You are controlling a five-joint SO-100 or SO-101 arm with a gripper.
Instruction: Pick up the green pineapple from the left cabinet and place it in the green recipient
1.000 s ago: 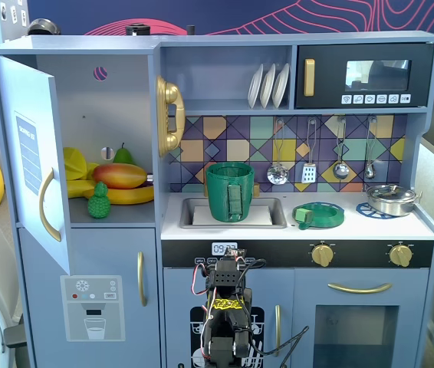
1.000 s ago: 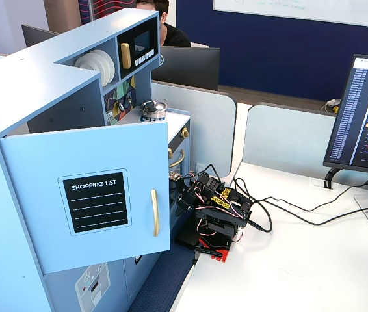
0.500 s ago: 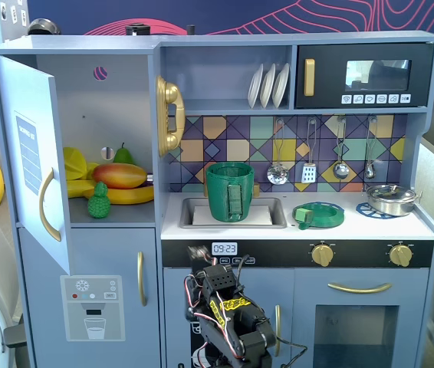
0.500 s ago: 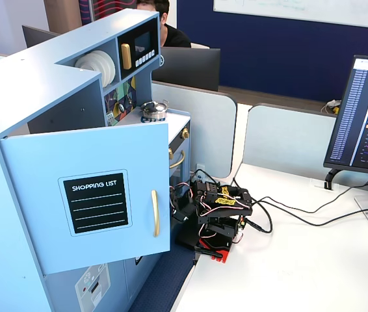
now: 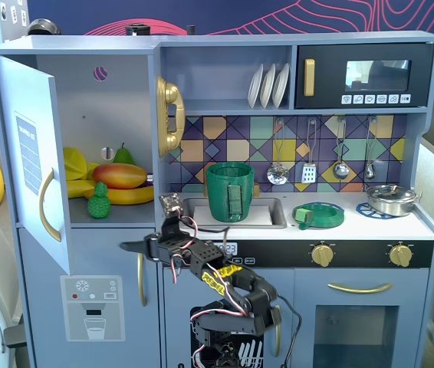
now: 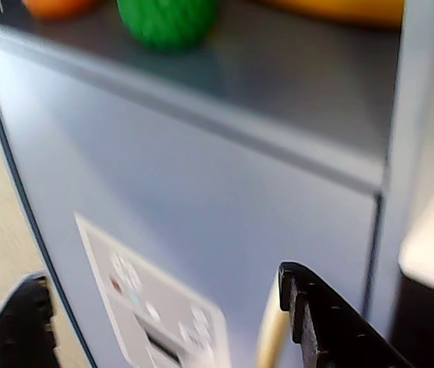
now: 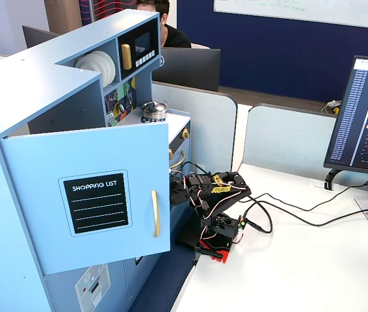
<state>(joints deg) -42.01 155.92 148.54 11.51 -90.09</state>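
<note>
Tool (image 6: 163, 307) tips and green pineapple (image 6: 168, 21) cropped in wrist view.

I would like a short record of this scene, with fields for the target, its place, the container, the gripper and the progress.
target: green pineapple, upright
place: shelf of the left cabinet, door open, in front of the mango and the bananas
container: green recipient, standing in the sink, nothing visible in it
gripper: gripper open and empty, below the shelf, pointing left in the front fixed view
progress: pineapple not yet grasped
</note>
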